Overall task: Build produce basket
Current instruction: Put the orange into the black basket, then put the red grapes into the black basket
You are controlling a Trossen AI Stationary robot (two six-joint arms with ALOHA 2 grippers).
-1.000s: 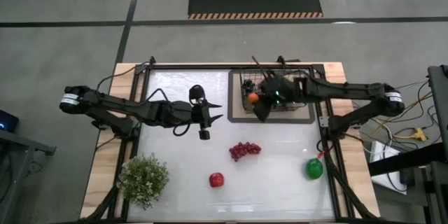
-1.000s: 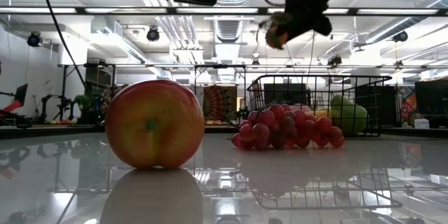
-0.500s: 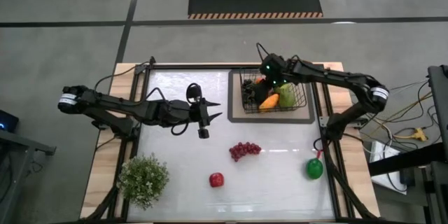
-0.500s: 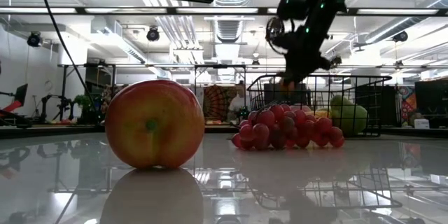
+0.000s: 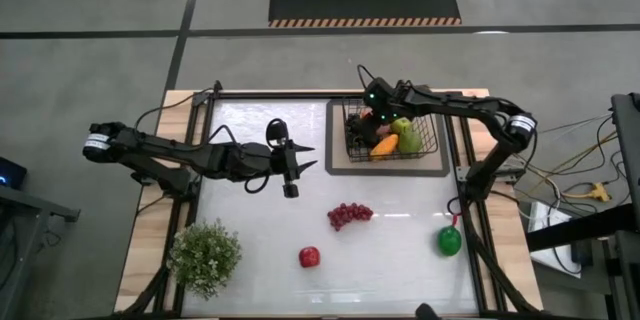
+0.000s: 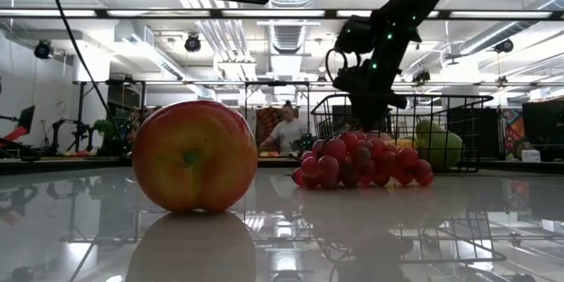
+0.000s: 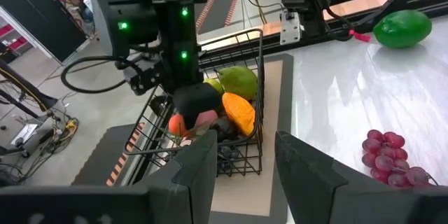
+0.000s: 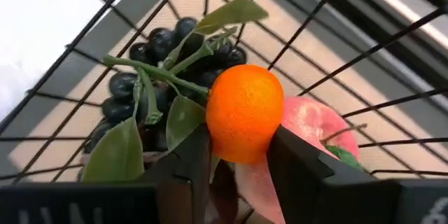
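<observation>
The black wire basket [image 5: 436, 130] stands at the table's far right. It holds an orange mango [image 5: 383, 147], green fruit [image 5: 406, 136], dark grapes [image 8: 157, 59] and a pink peach [image 8: 311, 127]. My right gripper [image 5: 372, 117] reaches down into the basket's far left corner, shut on a tangerine [image 8: 245, 112]. My left gripper [image 5: 305, 160] hovers open and empty over the table's middle left. Red grapes [image 5: 350, 215], a red apple [image 5: 309, 257] and a green pepper [image 5: 449, 241] lie on the table. My right gripper pinches the tangerine's two opposite sides [image 8: 217, 136] between its two fingers [image 8: 187, 164], coming from above and pointing down. The tangerine hangs inside the basket, just over the dark grapes and the peach; whether it touches them I cannot tell.
A bushy potted plant [image 5: 205, 257] stands at the near left corner. The basket rests on a tan mat [image 5: 338, 165]. In the low view the red apple [image 6: 194, 154] stands close, the red grapes [image 6: 361, 160] before the basket [image 6: 463, 128]. A person [image 6: 286, 132] shows in the room behind.
My right gripper has carried the tangerine from above the basket's near left part toward the table's far edge and down below the basket's rim, at its far left corner. It stays shut on the tangerine. My left arm has kept still.
</observation>
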